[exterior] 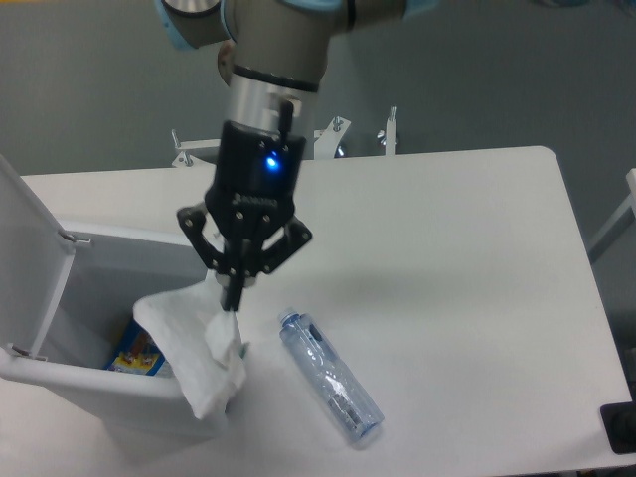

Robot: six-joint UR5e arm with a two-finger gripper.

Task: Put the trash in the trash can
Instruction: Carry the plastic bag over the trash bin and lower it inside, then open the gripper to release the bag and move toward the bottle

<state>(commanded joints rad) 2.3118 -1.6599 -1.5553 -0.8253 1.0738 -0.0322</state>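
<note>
My gripper [233, 298] is shut on the crumpled translucent-white plastic wrapper [194, 348], which hangs down over the right rim of the trash can [60, 373]. The trash can is a white boxy bin at the lower left, its flip lid [25, 214] standing open. The clear bluish plastic bottle [330, 375] lies on the table to the right of the can, apart from the gripper.
A colourful blue and yellow packet [139, 350] lies at the bottom of the can, partly hidden by the wrapper. The arm's base column [268, 129] stands at the table's far edge. A dark object [621, 429] sits at the lower right corner.
</note>
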